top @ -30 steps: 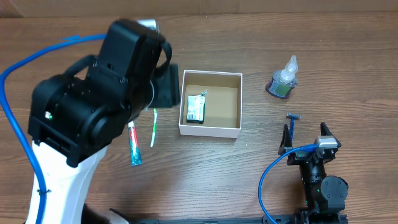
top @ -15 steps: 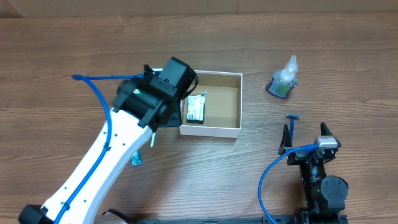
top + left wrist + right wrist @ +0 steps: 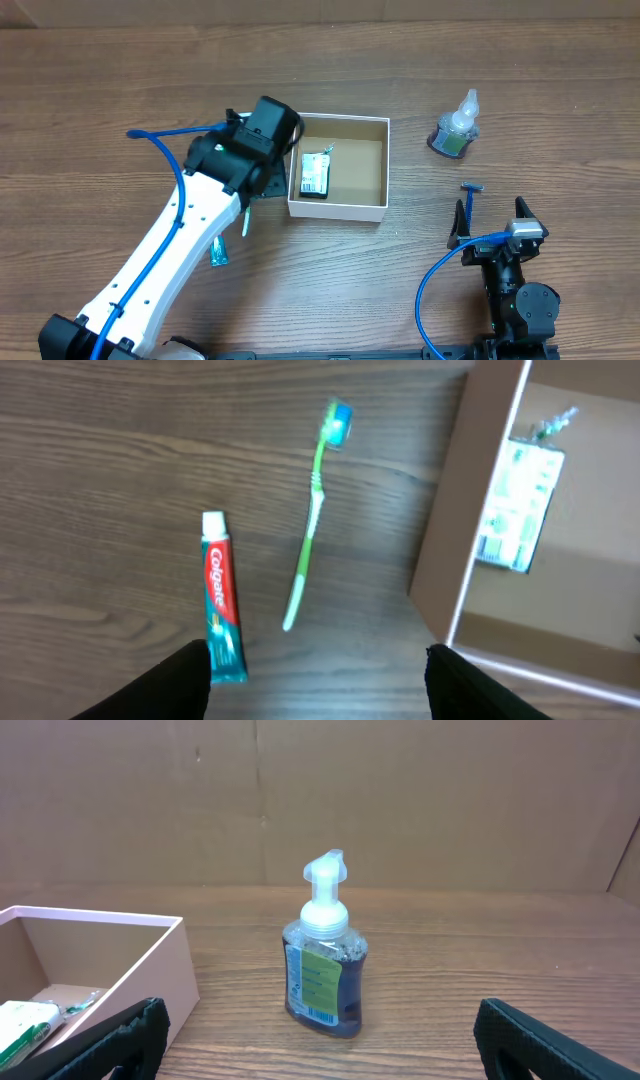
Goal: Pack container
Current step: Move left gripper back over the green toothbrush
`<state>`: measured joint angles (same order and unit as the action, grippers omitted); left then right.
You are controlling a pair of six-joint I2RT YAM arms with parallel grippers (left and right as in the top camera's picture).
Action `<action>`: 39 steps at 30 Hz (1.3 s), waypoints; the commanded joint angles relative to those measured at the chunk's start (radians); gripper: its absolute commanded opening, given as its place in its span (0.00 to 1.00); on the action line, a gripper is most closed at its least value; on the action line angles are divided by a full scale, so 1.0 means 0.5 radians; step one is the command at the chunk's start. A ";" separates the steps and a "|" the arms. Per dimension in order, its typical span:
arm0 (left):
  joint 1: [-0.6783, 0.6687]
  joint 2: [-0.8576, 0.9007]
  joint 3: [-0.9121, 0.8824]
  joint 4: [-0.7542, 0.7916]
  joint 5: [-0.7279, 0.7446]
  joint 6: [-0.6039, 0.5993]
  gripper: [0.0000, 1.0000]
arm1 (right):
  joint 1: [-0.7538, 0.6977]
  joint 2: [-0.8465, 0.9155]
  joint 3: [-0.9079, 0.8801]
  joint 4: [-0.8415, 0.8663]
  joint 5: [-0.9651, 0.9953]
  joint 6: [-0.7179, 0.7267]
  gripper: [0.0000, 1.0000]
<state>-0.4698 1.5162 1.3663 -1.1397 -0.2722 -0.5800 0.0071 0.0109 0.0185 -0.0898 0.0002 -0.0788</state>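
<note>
While both pairs of fingers stand apart and hold nothing, the left gripper (image 3: 320, 685) hangs over the wooden table (image 3: 100, 440).

Left wrist view: green toothbrush (image 3: 310, 525) at 12 o'clock of the gap, blue head at the far end. Colgate toothpaste tube (image 3: 222, 605) at 10 o'clock, beside the brush, not touching it. The container (image 3: 440, 540) at 2 o'clock, with a white-and-green packet (image 3: 515, 505) lying flat on its brown floor.

Overhead: container mid-table, the left arm's wrist just off its 9 o'clock wall. Right gripper (image 3: 325, 1045) well apart, at 4 o'clock of the box, facing a clear pump bottle (image 3: 323, 955) at its 12 o'clock. Blue razor (image 3: 470, 198) lies just beside the right fingers.
</note>
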 commanded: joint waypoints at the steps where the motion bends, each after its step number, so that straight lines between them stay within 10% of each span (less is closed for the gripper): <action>1: 0.089 -0.041 -0.116 0.157 0.229 0.309 0.67 | -0.007 -0.015 -0.021 0.011 -0.005 -0.002 1.00; 20: 0.430 -0.039 -0.663 0.674 0.480 0.633 0.72 | -0.007 -0.015 -0.021 0.011 -0.005 -0.002 1.00; 25: 0.430 -0.039 -0.663 0.709 0.472 0.646 1.00 | -0.007 -0.015 -0.021 0.011 -0.005 -0.002 1.00; 39: 0.429 -0.037 -0.663 0.649 0.480 0.645 1.00 | -0.007 -0.015 -0.021 0.011 -0.005 -0.002 1.00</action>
<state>-0.2600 1.5139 1.0382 -0.8124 -0.0513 -0.2798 0.0071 0.0109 0.0185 -0.0902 -0.0002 -0.0788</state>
